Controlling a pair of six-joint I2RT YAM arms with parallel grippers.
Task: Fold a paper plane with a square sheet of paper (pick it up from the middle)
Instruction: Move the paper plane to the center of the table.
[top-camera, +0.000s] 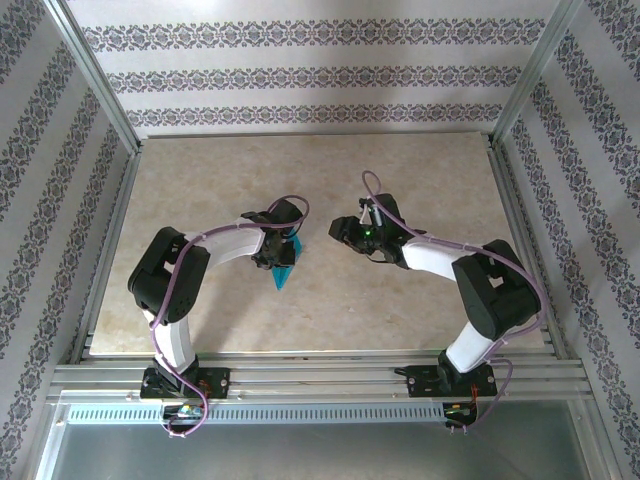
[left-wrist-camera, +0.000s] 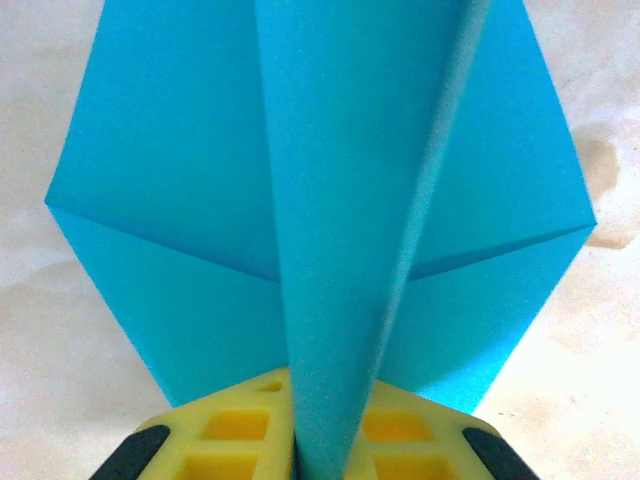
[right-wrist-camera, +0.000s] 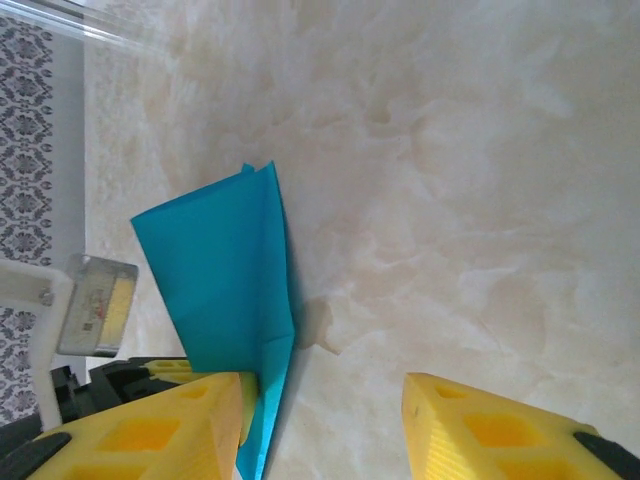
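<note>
1. Illumination: bright, even and diffuse in all three views; colours read true
2. Shadows: soft and faint; one pale patch lies on the table (right-wrist-camera: 450, 200) just beside the paper plane (right-wrist-camera: 225, 280)
3. Exposure: the table surface is slightly washed out in the left wrist view
4. Focus: the yellow fingers (left-wrist-camera: 230, 430) at the bottom edge are soft; the top view is sharp but grainy

Clamped at the left gripper (left-wrist-camera: 325, 420) on the paper plane (left-wrist-camera: 200, 200), elbow bent outward. Parted at the right gripper (right-wrist-camera: 325, 405), wrist turned toward the left arm.
</note>
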